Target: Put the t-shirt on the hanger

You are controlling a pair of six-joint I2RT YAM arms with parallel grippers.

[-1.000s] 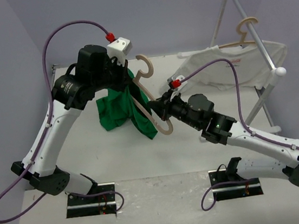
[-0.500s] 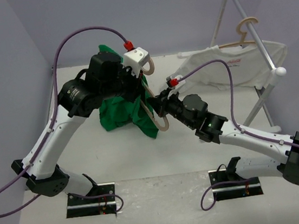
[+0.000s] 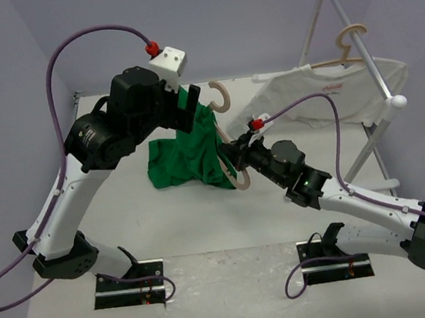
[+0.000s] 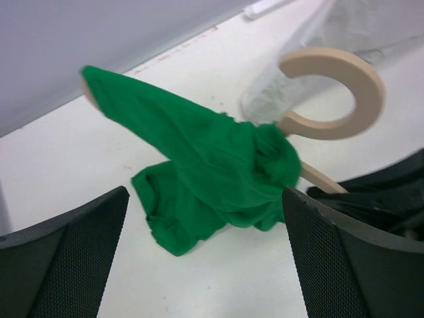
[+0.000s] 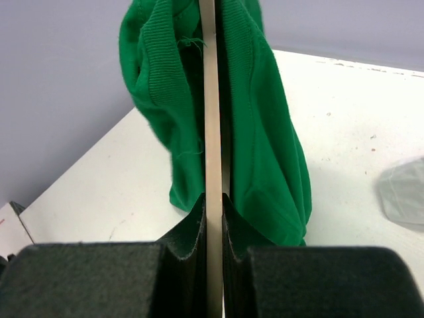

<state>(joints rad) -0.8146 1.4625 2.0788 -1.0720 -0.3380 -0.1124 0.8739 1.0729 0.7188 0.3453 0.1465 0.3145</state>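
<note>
The t-shirt [image 4: 218, 172], released by the now-wide left fingers [image 4: 59, 265], drapes the hanger [image 4: 368, 86] pinched in right fingers [image 5: 93, 278].

The t-shirt [image 3: 185, 158] is plain bright green all over — its hanger [image 4: 358, 73] pale tan wood. The table [image 3: 229, 234] is white with faint specks, the walls [image 3: 257, 14] lavender. The white t-shirt [image 3: 321, 99] bears a small red logo. The left gripper [image 4: 204, 218] has black fingers [image 4: 59, 265] patterned in fine mesh.

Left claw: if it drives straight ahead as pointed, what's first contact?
Probably the t-shirt bunched on the hanger; it sits dead ahead of the open left claw, though depth is unclear.
</note>
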